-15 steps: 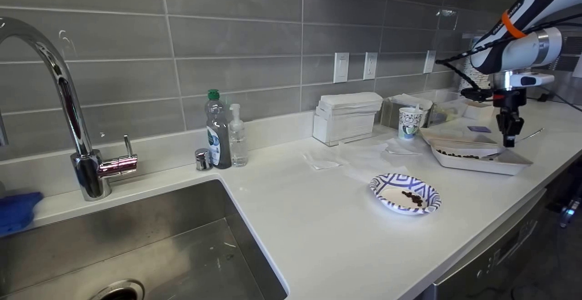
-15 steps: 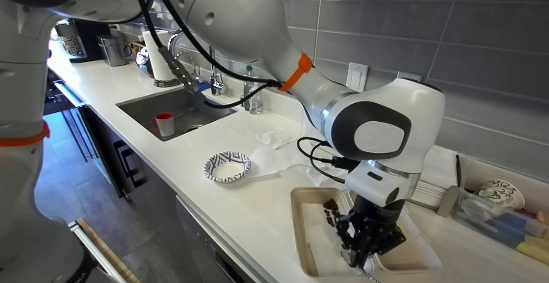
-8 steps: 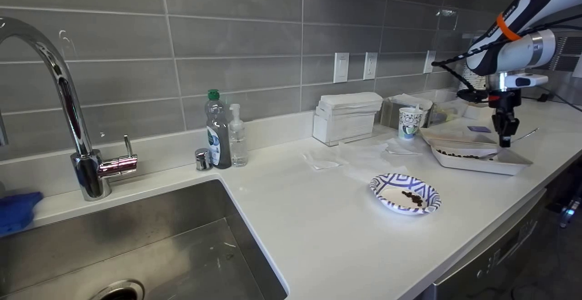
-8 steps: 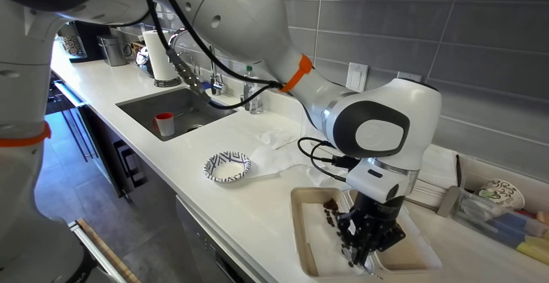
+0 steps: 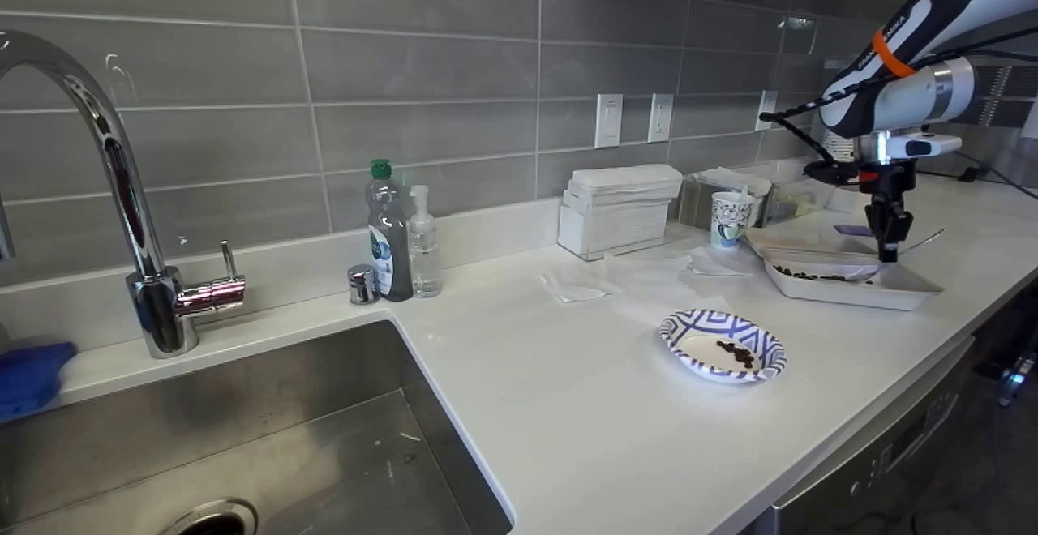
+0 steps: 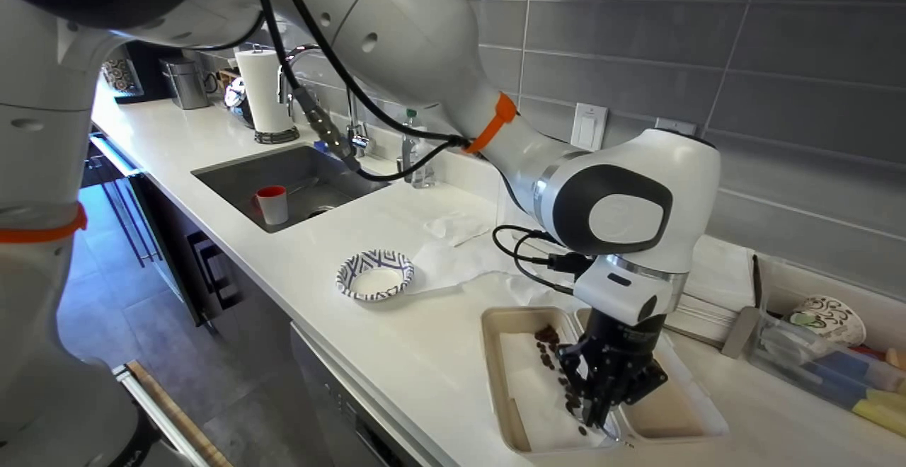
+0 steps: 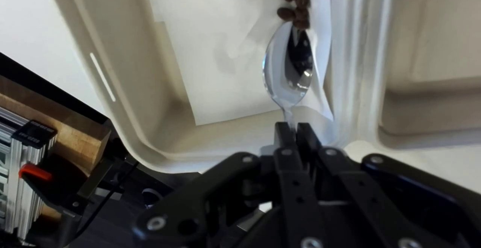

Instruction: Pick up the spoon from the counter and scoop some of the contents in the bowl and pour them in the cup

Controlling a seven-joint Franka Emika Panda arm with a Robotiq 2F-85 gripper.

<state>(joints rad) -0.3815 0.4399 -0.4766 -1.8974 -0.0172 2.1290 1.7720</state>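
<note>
The fingers (image 7: 284,139) pinch the handle of the spoon (image 7: 287,77); its scoop end reaches past them over white paper (image 7: 210,60), tip at dark beans (image 7: 302,0), in the compartment of the tray (image 7: 214,133) nearer the front edge of the bench (image 5: 584,421). The arm (image 6: 425,35) slopes down, wrist bent, fingers pointing almost straight down. Farther off, nearer the front edge than the wall edge, sits the patterned bowl (image 5: 718,323).

The gripper (image 7: 293,127) is black and jointed, dotted with silver screws (image 7: 156,223). Just above the gripper come a white block (image 6: 598,304), then a silver ring (image 6: 645,269); higher, a black patch (image 6: 570,209) frames a pale oval (image 6: 626,218). Farther from the gripper, the grey-white arm (image 6: 432,28) carries orange bands (image 6: 494,124) and black cables (image 6: 456,141).
</note>
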